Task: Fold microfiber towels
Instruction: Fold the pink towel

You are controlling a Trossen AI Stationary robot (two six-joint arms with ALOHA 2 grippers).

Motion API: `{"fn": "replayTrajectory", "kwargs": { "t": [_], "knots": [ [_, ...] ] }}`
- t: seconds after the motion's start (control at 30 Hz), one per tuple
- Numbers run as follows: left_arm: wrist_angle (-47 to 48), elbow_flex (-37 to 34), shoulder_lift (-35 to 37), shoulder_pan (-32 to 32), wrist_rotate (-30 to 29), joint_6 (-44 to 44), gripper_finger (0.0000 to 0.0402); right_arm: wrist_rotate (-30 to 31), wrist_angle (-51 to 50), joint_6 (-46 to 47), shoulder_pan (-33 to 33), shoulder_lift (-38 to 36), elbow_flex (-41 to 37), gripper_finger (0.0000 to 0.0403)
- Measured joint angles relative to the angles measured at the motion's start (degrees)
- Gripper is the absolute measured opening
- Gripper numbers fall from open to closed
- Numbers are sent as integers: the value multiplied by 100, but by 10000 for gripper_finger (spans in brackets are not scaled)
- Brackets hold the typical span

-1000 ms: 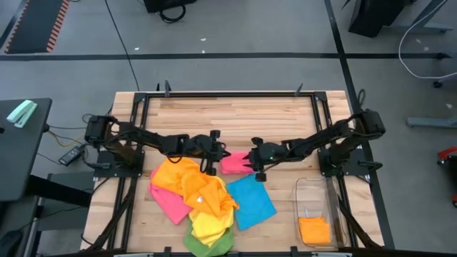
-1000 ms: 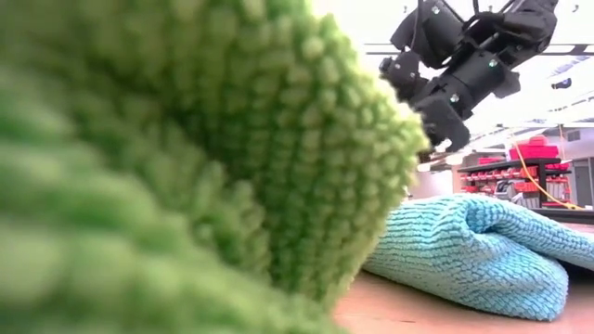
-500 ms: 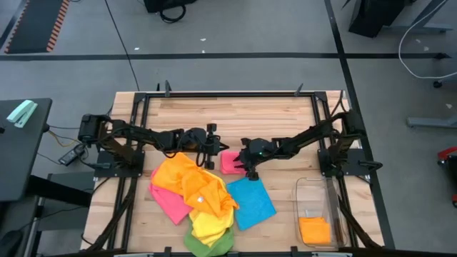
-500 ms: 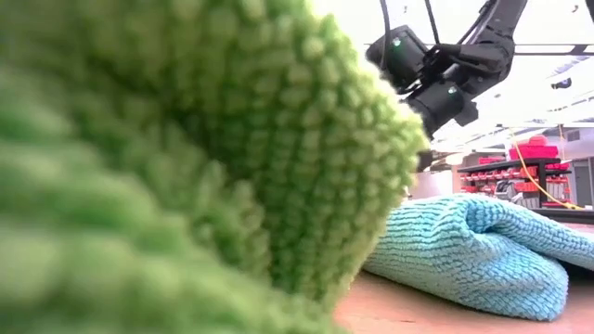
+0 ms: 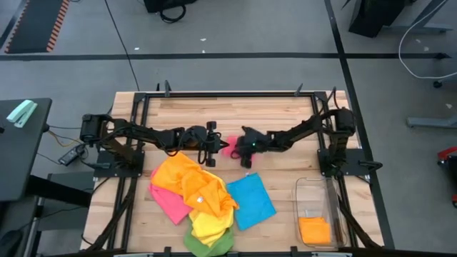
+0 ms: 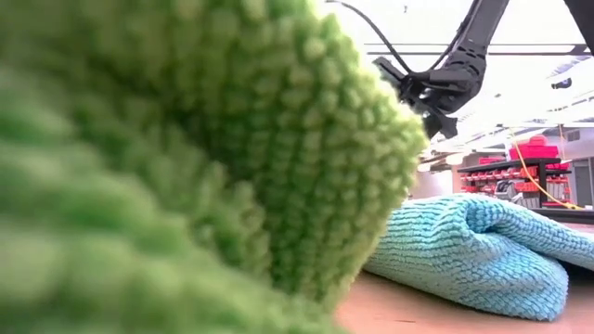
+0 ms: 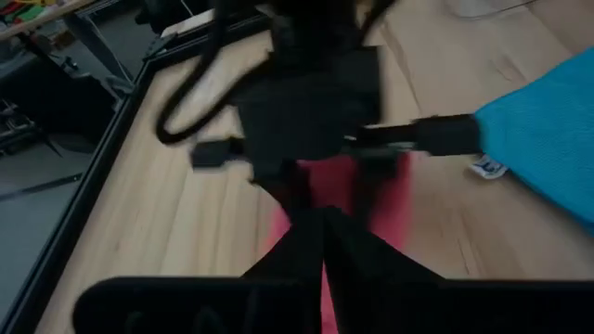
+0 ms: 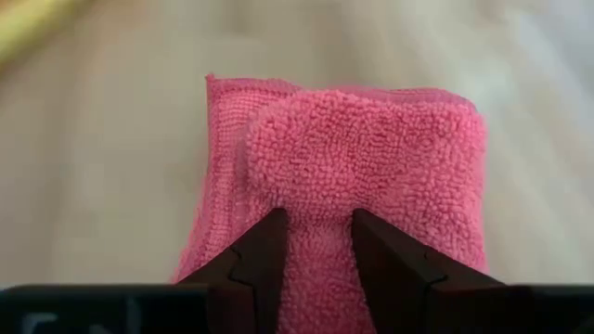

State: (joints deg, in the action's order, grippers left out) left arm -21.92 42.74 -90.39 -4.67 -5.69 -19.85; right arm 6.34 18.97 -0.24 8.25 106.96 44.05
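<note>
A small folded pink microfiber towel (image 5: 229,145) sits between my two grippers at the middle of the table. My right gripper (image 5: 240,148) comes at it from the right and is part open over it; the right wrist view fills with the pink towel (image 8: 371,158). My left gripper (image 5: 216,146) is shut just left of it, its fingertips (image 7: 322,218) at the towel's edge; whether they touch it I cannot tell. Nearer the front lies a loose pile of towels: orange (image 5: 182,178), pink (image 5: 166,201), yellow (image 5: 208,223), green (image 5: 207,244) and blue (image 5: 251,201). My right gripper has a raised ridge of the pink towel's top layer (image 8: 320,199) between its two fingers (image 8: 269,250), near the towel's right-hand edge. The fingers slant down from the table's right. The towel stays folded flat with its layers showing at one edge (image 8: 209,186); whether it rests on the table I cannot tell.
A clear plastic bin (image 5: 308,187) at the front right holds a folded orange towel (image 5: 314,230). In the low view the green towel (image 6: 186,167) fills the left and the blue towel (image 6: 473,250) lies to its right. Bare wood lies along the far side (image 5: 228,114).
My right gripper has moved toward the table's left and far edge and has sunk to the pink towel, near my left gripper. The towel has kept its folded shape.
</note>
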Motion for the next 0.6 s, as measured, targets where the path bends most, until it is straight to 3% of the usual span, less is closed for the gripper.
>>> {"fn": "replayTrajectory", "kwargs": {
  "t": [0.17, 0.3, 0.6],
  "knots": [
    [26, 0, 0, 2, 0, 17, 14, 492, -612, 409, 322, -263, -12, 137],
    [38, 0, -2, 1, 0, 121, 24, 506, -791, 432, 387, -498, -43, 137],
    [82, 0, -4, 2, 0, 133, 18, 558, -1744, -545, -112, -1779, -43, 137]
  ]
}}
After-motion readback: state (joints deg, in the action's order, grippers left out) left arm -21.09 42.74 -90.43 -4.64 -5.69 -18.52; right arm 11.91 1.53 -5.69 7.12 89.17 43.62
